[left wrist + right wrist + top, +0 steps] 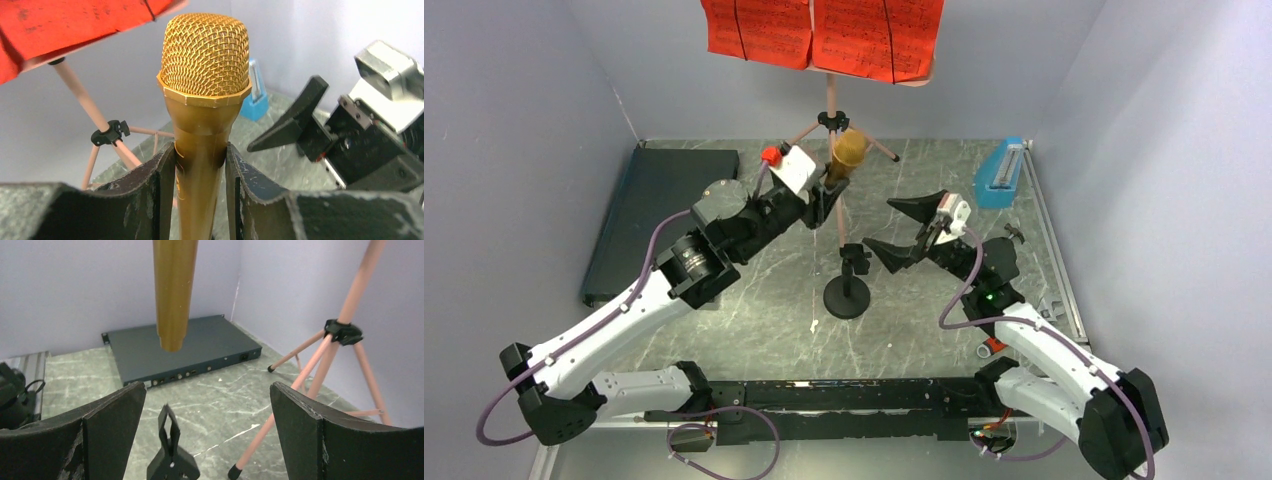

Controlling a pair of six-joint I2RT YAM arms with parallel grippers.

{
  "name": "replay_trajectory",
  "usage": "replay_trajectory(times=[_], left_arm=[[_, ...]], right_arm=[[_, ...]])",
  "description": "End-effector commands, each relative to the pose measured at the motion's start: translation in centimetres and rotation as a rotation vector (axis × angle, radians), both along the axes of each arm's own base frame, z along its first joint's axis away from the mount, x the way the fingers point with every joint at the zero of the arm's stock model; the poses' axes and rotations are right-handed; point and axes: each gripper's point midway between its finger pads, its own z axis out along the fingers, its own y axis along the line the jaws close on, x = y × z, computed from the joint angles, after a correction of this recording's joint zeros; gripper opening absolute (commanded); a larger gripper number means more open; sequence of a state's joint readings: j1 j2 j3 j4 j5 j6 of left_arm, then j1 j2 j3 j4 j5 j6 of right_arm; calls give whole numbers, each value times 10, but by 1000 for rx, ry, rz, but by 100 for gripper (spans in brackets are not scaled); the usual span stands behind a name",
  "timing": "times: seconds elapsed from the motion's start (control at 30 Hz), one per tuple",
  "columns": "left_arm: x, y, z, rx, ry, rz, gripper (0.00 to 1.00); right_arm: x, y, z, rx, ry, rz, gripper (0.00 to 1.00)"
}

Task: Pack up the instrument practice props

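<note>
Left claw (200,165): clamped on the gold mesh-headed metal microphone (205,55), upright above the green marbled table (754,320).
Right claw (207,410): spread wide, empty.
Doing it well: keep it vertical, clear of the pink tube-legged tripod (345,332).
Right wrist alone: tail hangs free above the black forked clip (170,440).

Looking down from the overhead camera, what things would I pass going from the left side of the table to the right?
flat dark case → gold microphone → blue metronome. The pink music stand and black mic stand line up with the microphone, so they are left out.
</note>
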State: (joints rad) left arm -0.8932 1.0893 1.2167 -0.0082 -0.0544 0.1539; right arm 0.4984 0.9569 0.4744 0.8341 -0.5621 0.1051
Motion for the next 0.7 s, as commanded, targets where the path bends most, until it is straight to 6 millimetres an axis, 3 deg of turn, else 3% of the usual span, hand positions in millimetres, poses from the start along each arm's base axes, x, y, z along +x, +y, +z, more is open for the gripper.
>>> replay_trajectory(times=[0.0,0.23,0.47,0.6,0.67], left_arm=[[16,18,61,-282,64,139,3],[15,20,85,-556,212,128,3],[16,8,77,-673,360,95,3],[15,9,74,-712,391,94,3],[15,9,69,-710,411,101,3]], right_arm=[[8,-6,36,16,12,-65,100],[-3,13,73,79,49,21,100],[-11,46,89,77,33,54,98],[-1,48,91,118,48,-24,93],[0,48,91,127,50,-35,85]])
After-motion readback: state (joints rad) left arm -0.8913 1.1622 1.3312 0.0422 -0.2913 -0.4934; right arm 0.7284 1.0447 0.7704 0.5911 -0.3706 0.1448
